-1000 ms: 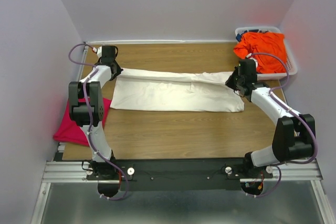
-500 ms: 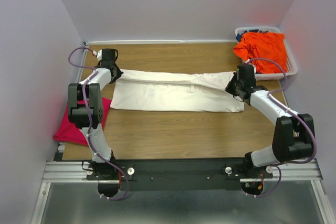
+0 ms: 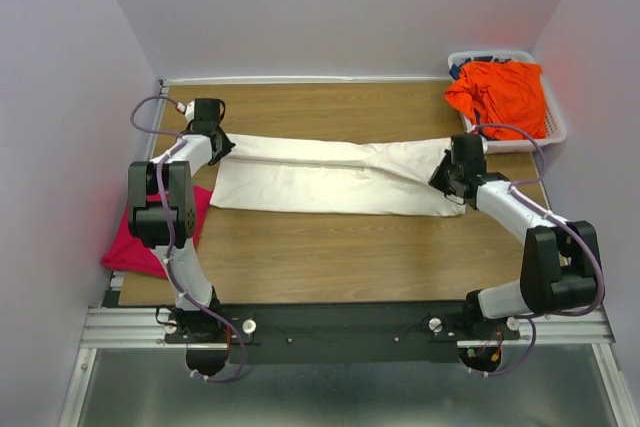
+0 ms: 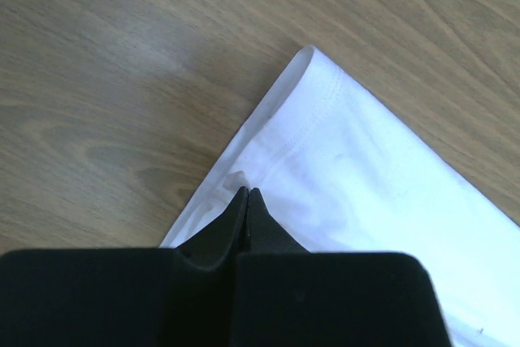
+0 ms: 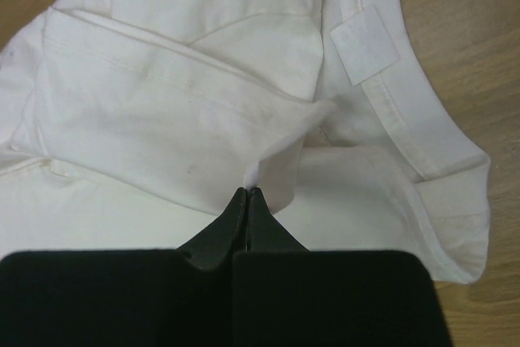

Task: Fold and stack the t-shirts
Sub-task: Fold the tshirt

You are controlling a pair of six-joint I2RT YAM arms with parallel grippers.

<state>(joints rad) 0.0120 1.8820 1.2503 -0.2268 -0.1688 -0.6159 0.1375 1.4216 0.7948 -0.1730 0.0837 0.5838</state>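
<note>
The left tool (image 4: 246,193) and right tool (image 5: 248,193) clamp thin pinches at opposite ends of the cream-white t-shirt (image 3: 330,182) spread on the desk (image 3: 330,247), so uneven pulling could slip one and skew the fold.

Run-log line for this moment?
cream-white t-shirt: laid out, partly folded | left hand: shut on its edge | right hand: shut on its fold | orange t-shirt: in basket | pink t-shirt: left side
</note>
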